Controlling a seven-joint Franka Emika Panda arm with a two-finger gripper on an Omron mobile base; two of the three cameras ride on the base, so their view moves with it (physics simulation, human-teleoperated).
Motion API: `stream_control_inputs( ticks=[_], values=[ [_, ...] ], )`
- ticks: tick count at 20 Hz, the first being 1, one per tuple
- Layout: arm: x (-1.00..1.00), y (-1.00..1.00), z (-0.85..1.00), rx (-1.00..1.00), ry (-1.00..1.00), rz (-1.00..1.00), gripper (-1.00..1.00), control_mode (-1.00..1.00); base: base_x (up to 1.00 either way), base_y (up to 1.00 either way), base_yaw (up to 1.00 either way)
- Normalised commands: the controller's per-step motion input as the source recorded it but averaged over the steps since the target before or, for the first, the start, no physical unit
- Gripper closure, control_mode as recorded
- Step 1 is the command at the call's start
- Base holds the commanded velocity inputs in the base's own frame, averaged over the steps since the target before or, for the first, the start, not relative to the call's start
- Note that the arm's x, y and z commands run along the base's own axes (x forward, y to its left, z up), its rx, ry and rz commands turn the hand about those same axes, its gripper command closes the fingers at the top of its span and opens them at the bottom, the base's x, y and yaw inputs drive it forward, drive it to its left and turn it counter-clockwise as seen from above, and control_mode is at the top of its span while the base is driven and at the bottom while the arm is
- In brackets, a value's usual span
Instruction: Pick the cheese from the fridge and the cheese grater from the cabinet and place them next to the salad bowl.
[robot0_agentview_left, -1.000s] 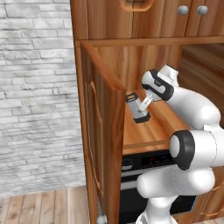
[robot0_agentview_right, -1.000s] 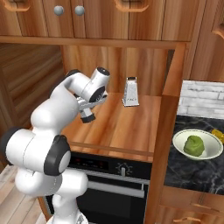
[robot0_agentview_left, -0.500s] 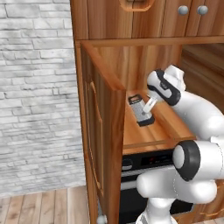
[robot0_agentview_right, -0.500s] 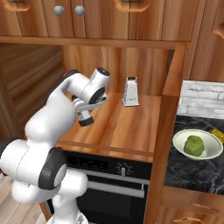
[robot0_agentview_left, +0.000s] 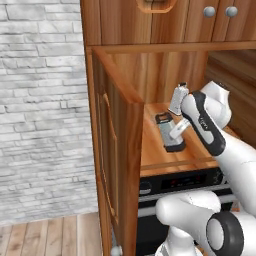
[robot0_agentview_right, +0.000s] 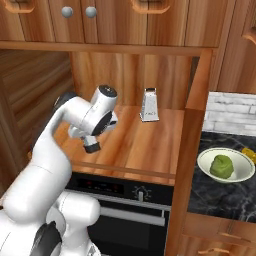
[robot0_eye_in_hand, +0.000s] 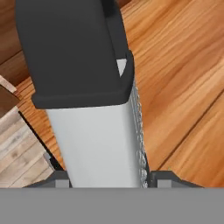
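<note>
Reddish wood-grain lined the open cabinet (robot0_agentview_left: 150, 75), its arch-carved door (robot0_agentview_left: 112, 165) swung out towards the camera in the left base view. On the cabinet's wooden shelf (robot0_agentview_right: 145, 145) stood one of two graters. The pale silver tapered cheese grater (robot0_agentview_right: 149, 105) stood upright near the back wall, untouched and well apart from the gripper in the right base view; in the left base view it (robot0_agentview_left: 178, 99) showed just behind the arm's wrist. The darker boxy grater (robot0_agentview_left: 168, 132), with black handle and black base, was held in the gripper, nearer the shelf's front edge. The gripper (robot0_eye_in_hand: 107, 177) had its jaws set on either side of this boxy grater (robot0_eye_in_hand: 96, 109), whose grey body filled the gap between the fingertips and whose black end rose large in the hand view; the jaws looked closed against its sides. To the right, on the dark marbled counter (robot0_agentview_right: 225, 195), sat the white salad bowl (robot0_agentview_right: 225, 165) with its green leafy lump. Below the shelf was a black oven (robot0_agentview_right: 130, 200).
</note>
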Motion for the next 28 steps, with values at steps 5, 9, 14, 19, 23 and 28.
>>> stream_control_inputs(
  ticks=[5, 9, 14, 19, 23, 28],
  values=[
    [-0.63, 0.0, 0.4, 0.0, -0.07, -0.24, 1.0, -1.0, 0.0, 0.0, 0.0],
    [-0.84, -0.02, 0.54, 0.01, -0.08, -0.27, 1.0, -1.0, 0.0, 0.0, 0.0],
    [-0.86, 0.0, 0.66, 0.0, 0.0, -0.25, 1.0, -1.0, 0.0, 0.0, 0.0],
    [-0.69, 0.0, 0.5, 0.0, -0.04, -0.19, 1.0, -1.0, 0.0, 0.0, 0.0],
    [-1.0, 0.0, 0.77, 0.0, -0.13, -0.13, 1.0, -1.0, 0.0, 0.0, 0.0],
    [-0.87, 0.0, 0.67, 0.01, -0.18, -0.08, 1.0, -1.0, 0.0, 0.0, 0.0]
  ],
)
